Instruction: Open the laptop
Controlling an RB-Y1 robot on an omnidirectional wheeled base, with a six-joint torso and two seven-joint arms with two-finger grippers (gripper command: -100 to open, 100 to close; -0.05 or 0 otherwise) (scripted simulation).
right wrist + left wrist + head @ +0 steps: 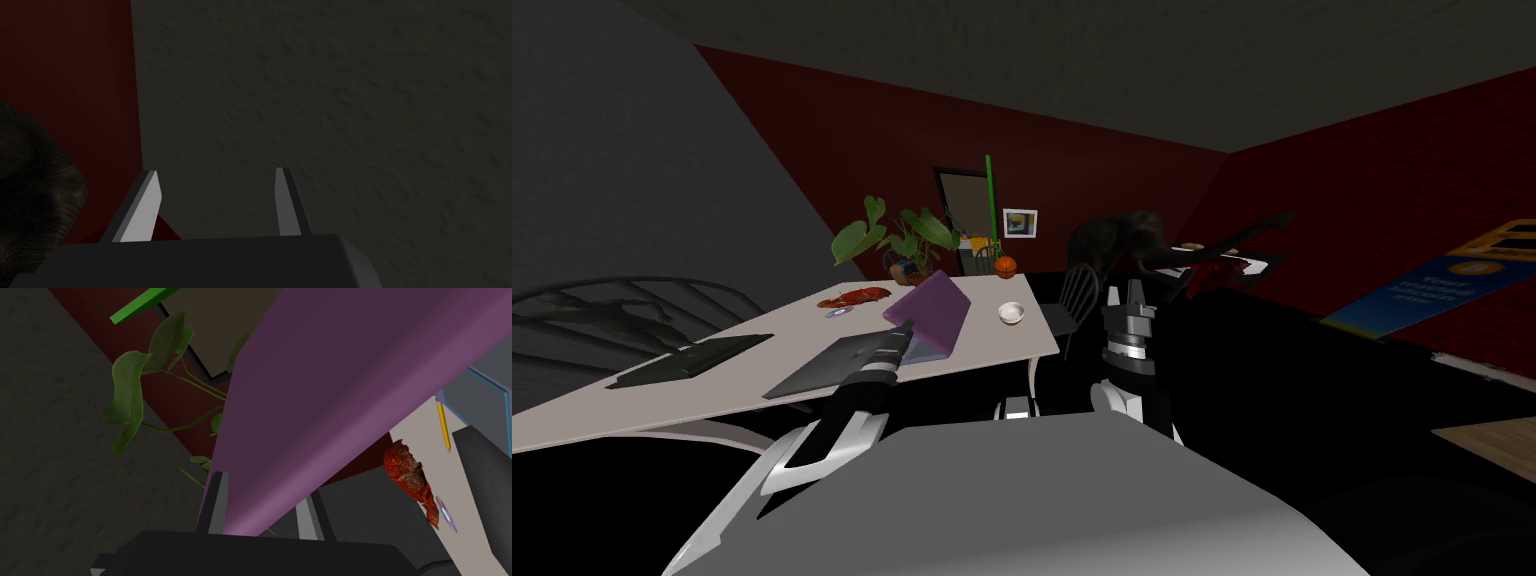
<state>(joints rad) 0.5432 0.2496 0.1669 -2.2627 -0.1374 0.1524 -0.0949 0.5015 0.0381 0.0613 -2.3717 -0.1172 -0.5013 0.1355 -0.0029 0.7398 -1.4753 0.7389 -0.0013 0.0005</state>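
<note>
Between left fingers: left gripper (262, 488) narrowed onto the edge of the purple laptop lid (325, 388), one finger pressing each side.
Task thing: laptop (927, 320), lid raised partway and tilted back, on the white table (992, 350) near its front edge, between a dark grey flat slab (822, 368) and a white bowl (1011, 313).
Bowl contents: cannot tell.
Pot: plant pot (904, 268) at the table's far end, holds a big-leaved green plant (125, 398).
Beyond lid, on table: red lobster-like thing (407, 475), disc (446, 515), yellow pencil (442, 425).
Right side: right gripper (217, 172) fingers wide apart, nothing held, up beside the table's right end.
Writing: blue and yellow banner (1442, 285) on the right wall, text unreadable.
</note>
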